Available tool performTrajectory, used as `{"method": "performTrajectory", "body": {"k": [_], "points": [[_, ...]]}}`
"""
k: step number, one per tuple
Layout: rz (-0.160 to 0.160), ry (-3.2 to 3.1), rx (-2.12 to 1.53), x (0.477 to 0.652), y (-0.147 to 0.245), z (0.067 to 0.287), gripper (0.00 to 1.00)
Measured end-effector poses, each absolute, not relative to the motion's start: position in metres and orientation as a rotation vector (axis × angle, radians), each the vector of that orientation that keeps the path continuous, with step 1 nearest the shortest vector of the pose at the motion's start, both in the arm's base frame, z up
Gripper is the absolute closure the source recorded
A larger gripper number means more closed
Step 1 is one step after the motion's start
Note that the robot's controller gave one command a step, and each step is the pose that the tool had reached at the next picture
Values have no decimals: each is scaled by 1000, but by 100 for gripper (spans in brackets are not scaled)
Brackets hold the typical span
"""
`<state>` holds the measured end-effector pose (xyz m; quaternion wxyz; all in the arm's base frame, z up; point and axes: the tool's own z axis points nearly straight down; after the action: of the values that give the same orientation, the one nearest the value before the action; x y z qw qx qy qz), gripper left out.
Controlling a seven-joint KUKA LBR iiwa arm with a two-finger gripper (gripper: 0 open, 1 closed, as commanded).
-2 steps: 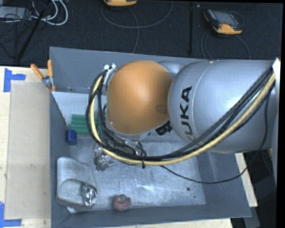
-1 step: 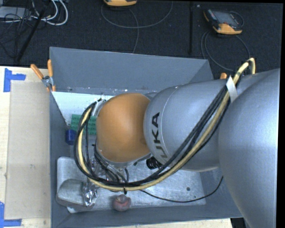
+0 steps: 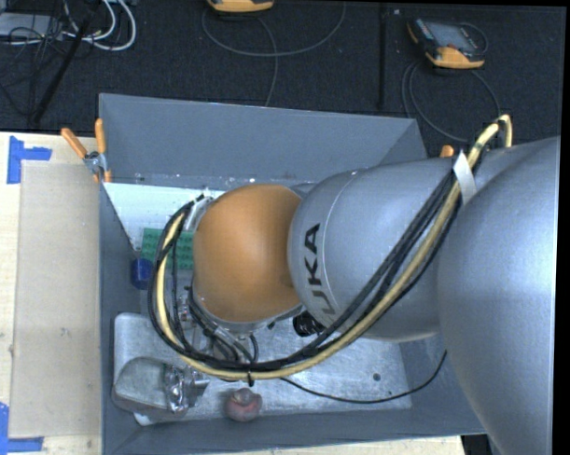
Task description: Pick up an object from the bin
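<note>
Your end effector (image 3: 182,388) sits low in the bin's (image 3: 269,137) near-left corner, at a grey metal piece (image 3: 138,380), probably your target. You can't tell whether it's spread or pinching. A brown lump (image 3: 244,404) lies just beside.

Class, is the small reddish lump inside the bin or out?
Inside: the reddish lump lies on the bin floor, near the gripper.

Looking down from up high and a little from one side, facing the grey bin (image 3: 251,141), near enough for it to fill most of the picture, with the big arm (image 3: 386,263) reaching in from the right and some dark floor (image 3: 319,55) past its far side.
</note>
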<state>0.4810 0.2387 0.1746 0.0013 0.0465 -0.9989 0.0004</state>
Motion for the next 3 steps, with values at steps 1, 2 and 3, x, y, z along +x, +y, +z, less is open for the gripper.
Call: {"method": "performTrajectory", "body": {"k": [1, 2, 3], "points": [[-2, -3093, 564, 520, 182, 70, 0], [3, -3076, 619, 501, 117, 75, 0], [1, -3019, 931, 482, 30, 73, 0]]}}
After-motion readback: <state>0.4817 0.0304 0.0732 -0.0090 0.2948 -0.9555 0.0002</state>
